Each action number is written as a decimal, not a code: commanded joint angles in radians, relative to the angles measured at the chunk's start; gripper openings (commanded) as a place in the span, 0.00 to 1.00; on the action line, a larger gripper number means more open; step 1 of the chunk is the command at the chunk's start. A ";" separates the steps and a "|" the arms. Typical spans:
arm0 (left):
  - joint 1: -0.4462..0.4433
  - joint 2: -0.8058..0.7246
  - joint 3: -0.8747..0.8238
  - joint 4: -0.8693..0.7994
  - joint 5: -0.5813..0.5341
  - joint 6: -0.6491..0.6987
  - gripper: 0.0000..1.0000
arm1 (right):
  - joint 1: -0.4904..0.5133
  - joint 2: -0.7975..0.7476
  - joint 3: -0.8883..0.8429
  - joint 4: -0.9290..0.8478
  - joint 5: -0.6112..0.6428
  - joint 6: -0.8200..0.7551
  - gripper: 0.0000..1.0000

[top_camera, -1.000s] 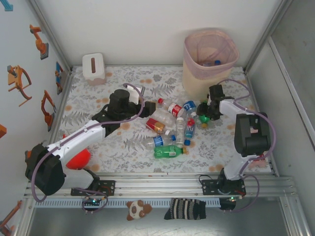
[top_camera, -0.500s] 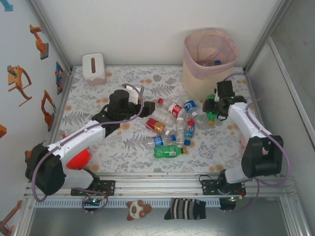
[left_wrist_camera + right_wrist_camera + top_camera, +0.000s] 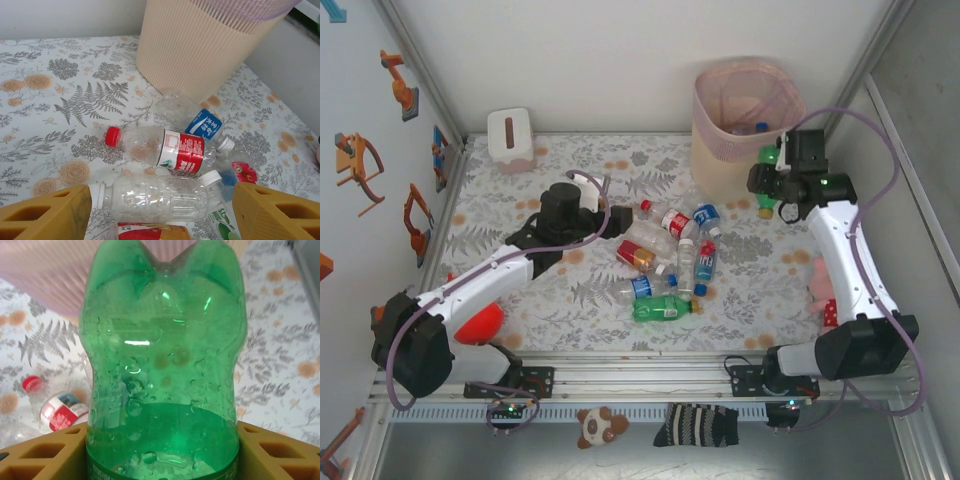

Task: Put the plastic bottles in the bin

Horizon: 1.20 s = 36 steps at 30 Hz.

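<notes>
My right gripper [image 3: 772, 185] is shut on a green bottle [image 3: 768, 158], held in the air just right of the bin [image 3: 718, 160] and near its rim height. In the right wrist view the green bottle [image 3: 160, 365] stands base-up between the yellow fingers [image 3: 45, 452], with the bin [image 3: 45, 270] blurred behind it. Several plastic bottles [image 3: 670, 250] lie in a pile mid-table. My left gripper [image 3: 605, 207] hovers open at the pile's left edge. In its wrist view a clear bottle [image 3: 155, 197] lies between the spread fingers [image 3: 45, 215], and a red-labelled bottle [image 3: 165, 150] lies beyond it.
A few bottles [image 3: 750, 128] lie inside the bin. A white tissue box [image 3: 510, 135] stands at the back left. A red round object [image 3: 480, 322] sits under the left arm, and a pink toy [image 3: 820, 290] lies by the right wall. A green bottle [image 3: 660, 308] marks the pile's near edge.
My right arm has lifted the green bottle off the table and carried it back and up beside the bin. The left arm has stayed in place.
</notes>
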 commanded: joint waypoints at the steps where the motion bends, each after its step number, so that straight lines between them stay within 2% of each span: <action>1: 0.006 -0.022 -0.013 0.016 0.002 -0.013 0.74 | 0.004 0.053 0.127 -0.051 0.055 -0.052 0.62; 9: 0.012 -0.048 -0.015 0.012 -0.001 -0.016 0.73 | -0.025 0.246 0.464 -0.086 0.035 -0.107 0.63; 20: 0.017 -0.072 -0.013 -0.014 -0.028 -0.015 0.73 | -0.070 0.590 0.906 -0.030 -0.087 -0.139 0.63; 25: 0.020 -0.073 -0.016 -0.018 -0.048 -0.007 0.73 | -0.073 0.669 0.942 0.065 -0.092 -0.184 0.63; 36: 0.028 -0.019 0.004 -0.014 -0.044 0.008 0.74 | -0.074 0.798 0.924 0.226 0.069 -0.416 0.63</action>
